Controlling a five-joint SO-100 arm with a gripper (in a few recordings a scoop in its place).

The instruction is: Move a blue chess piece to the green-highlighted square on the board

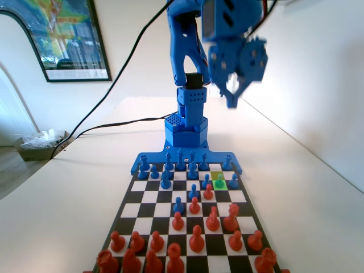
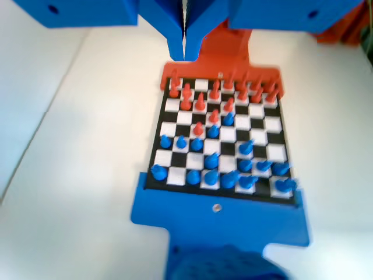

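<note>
gripper [image 2: 184, 51] high above the board [image 1: 187, 196], jaws together, empty | green-highlighted square [image 1: 219, 183] already holds a pawn | return the arm to rest

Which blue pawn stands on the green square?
The blue pawn on the green-highlighted square, right side of the fixed view, tinted green; other blue pawns stand on black or white squares.

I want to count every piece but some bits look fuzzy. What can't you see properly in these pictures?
- Fixed view: the gripper is motion-blurred high above the board.
- Fixed view: the nearest red pieces are cut off by the bottom edge.
- Fixed view: a piece stands on the green-highlighted square, tinted green, so its type is unclear.
- Wrist view: the whole picture is blurred; the blue pieces smear together. The jaws look shut.
</note>
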